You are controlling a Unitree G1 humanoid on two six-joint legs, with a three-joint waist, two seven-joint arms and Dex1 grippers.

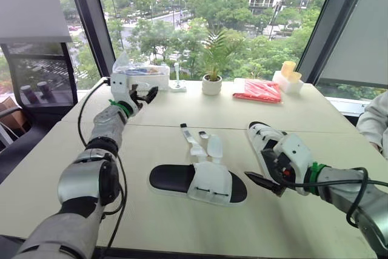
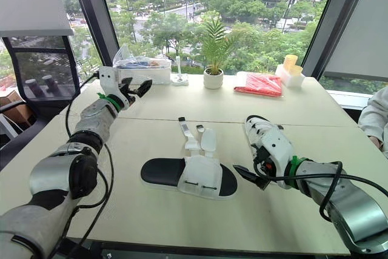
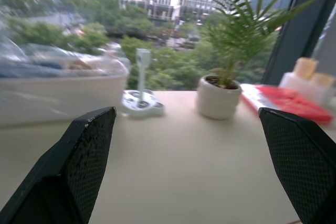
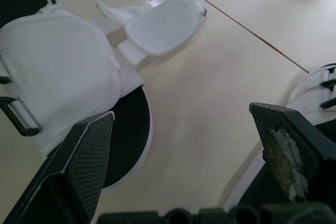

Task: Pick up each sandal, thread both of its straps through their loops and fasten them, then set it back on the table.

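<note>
Window-side surface (image 1: 182,228): open sandal (image 1: 200,183) centre frame, straps (image 1: 194,141) loose; second sandal (image 1: 262,134) centre-right; right claw (image 4: 179,111) spread between them; left claw (image 1: 145,94) spread, upper left. Risk: floppy straps slipping from pinch.

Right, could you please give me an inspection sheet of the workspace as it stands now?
Surface: pale table, seam across the middle, no spills seen.
Job's things: middle sandal lies flat, its straps loose and unthreaded; right sandal lies flat, fastening hard to tell.
Clutter: potted plant, red packet and clear box along the far edge.
Grippers: left gripper open, raised near the clear box; right gripper open, low between the sandals, empty.
Cables: left arm cable and right arm cable, both black, off the sandals.
Surroundings: window, office chair at left, person's sleeve at right.
</note>
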